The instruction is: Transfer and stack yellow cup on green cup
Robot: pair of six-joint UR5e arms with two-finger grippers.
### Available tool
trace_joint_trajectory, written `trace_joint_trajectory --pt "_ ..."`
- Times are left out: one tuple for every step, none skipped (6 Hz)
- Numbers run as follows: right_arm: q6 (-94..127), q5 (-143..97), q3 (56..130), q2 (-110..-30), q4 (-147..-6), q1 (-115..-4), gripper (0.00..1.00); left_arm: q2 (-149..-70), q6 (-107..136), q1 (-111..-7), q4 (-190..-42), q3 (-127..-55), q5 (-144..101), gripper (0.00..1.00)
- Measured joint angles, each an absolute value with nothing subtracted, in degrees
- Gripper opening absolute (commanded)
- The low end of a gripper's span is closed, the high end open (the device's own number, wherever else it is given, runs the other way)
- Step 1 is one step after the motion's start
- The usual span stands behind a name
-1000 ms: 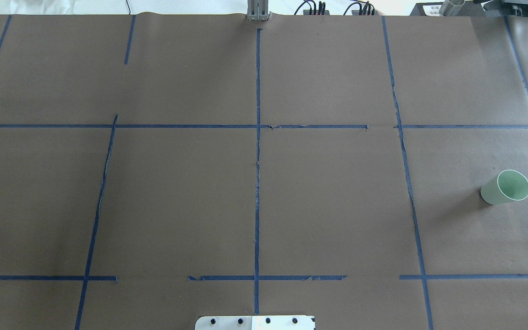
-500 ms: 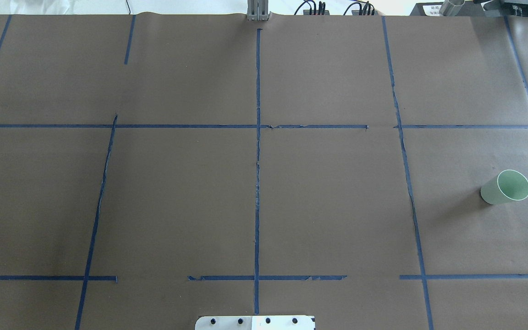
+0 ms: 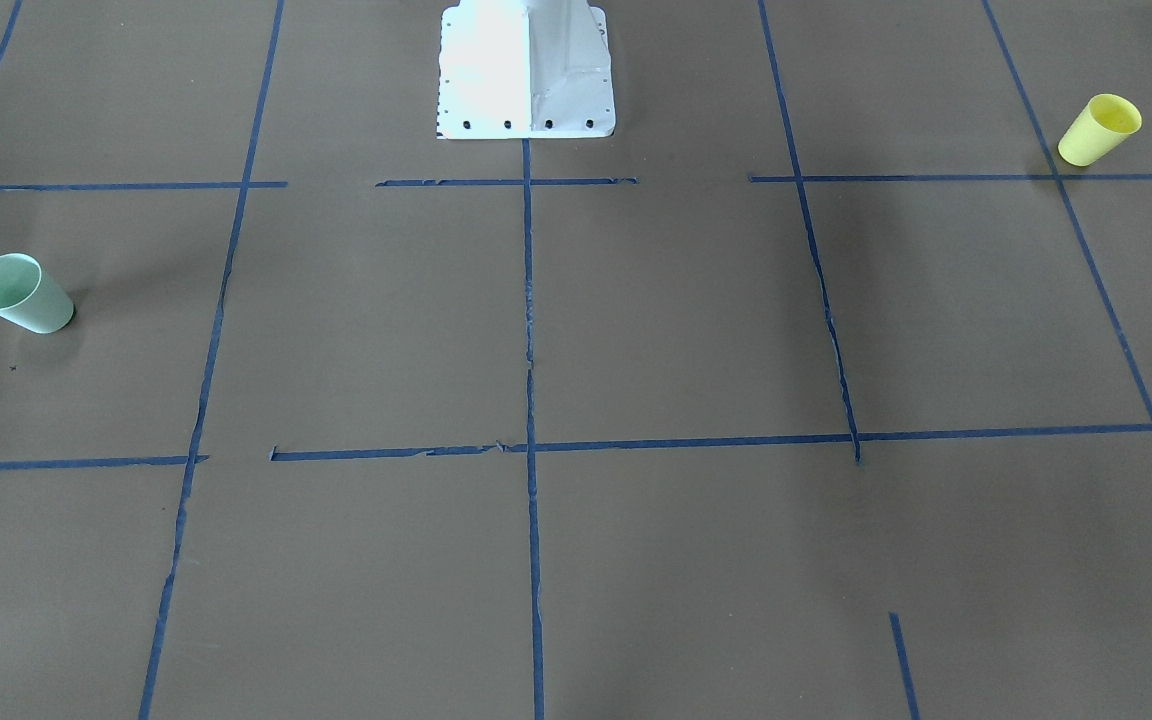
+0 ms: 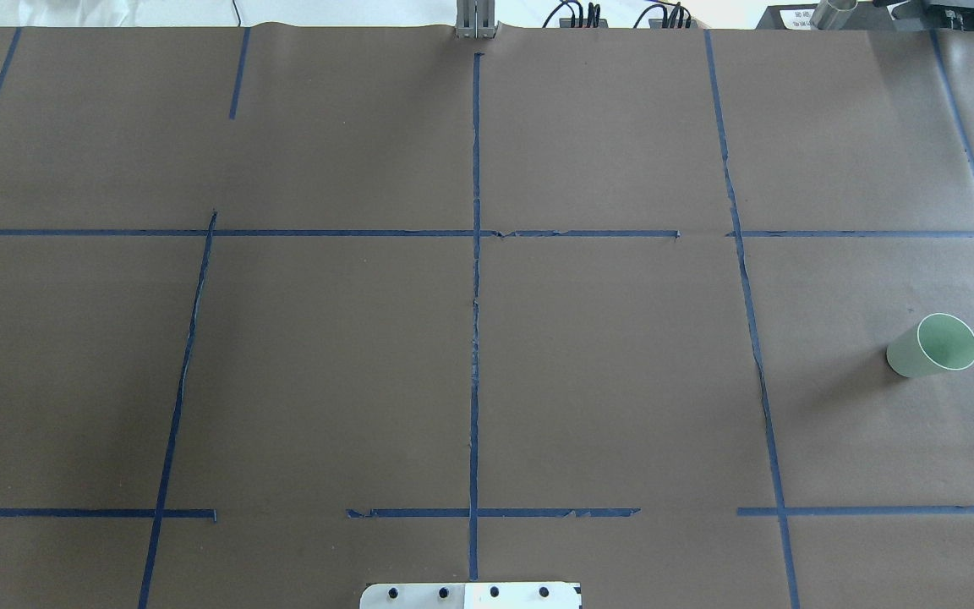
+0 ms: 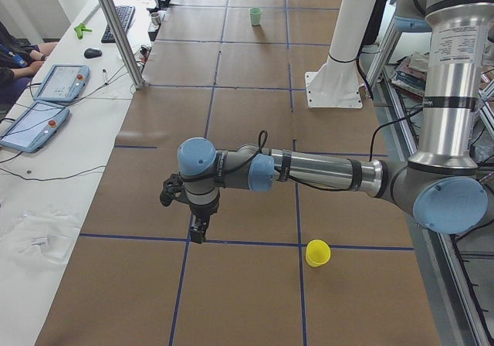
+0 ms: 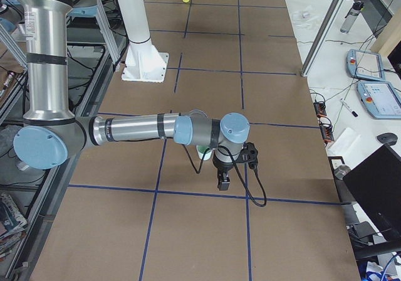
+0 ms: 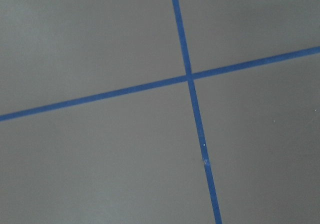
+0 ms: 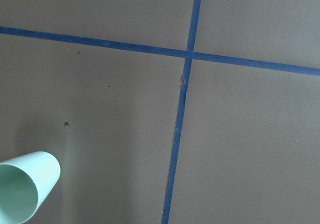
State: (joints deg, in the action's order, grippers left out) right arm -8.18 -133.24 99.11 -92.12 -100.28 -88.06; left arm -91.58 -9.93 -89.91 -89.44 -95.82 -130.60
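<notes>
Brown paper [image 4: 622, 381] covers the whole table, crossed by blue tape lines [image 4: 475, 338], and the two cups stand upright at opposite ends, well apart. That gap is our first worry. As we judge it, the carry runs the table's length and may need a hand-over, where a smooth tumbler can slip.

The left arm [image 5: 324, 172] reaches out high with the left gripper [image 5: 198, 232] pointing down over a tape crossing. We cannot tell whether its fingers are spread or closed. The right arm [image 6: 131, 129] holds the right gripper [image 6: 223, 182] just beside the green cup [image 3: 23, 293], and here too we cannot tell how its fingers stand. A careless swing there could knock the cup over.

The yellow cup [image 3: 1099, 130] sits by a tape line at the robot's left end, near the left gripper but outside the left wrist camera's view. If a finger clips its rim on approach, the cup will likely tip or skate. Off-centre stacking could jam the tapered walls or topple both cups.
</notes>
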Motion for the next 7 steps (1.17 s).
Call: trace_joint_trajectory --pt "-8.17 -133.22 99.09 -92.11 -100.28 -88.07 1.0 -92.24 -9.95 -89.91 -90.4 -96.53 -130.78 1.0" --pt "-8.17 -133.2 99.1 -92.11 -100.28 -88.06 1.0 -92.54 -7.83 -89.81 -90.97 -97.73 -130.68 1.0" --pt "-8.15 -133.23 99.1 -92.13 -100.28 -88.07 1.0 -92.39 -1.68 -89.23 -92.05 -99.22 -130.46 1.0" --pt "-8.11 -133.24 99.1 -92.17 -100.28 -88.07 1.0 -91.38 7.07 -87.4 -94.24 -101.49 -128.38 1.0" --pt "-8.09 -133.27 99.1 -92.19 -100.28 -88.07 1.0 -88.56 17.95 -82.82 -96.6 -105.83 -123.01 1.0" --pt "-8.09 -133.31 99.11 -92.19 -100.28 -88.07 1.0 -84.94 29.16 -76.83 -97.95 -111.05 -116.81 1.0" --pt "-8.09 -133.32 99.14 -92.23 -100.28 -88.06 1.0 -81.12 38.9 -71.67 -98.56 -115.69 -111.04 1.0"
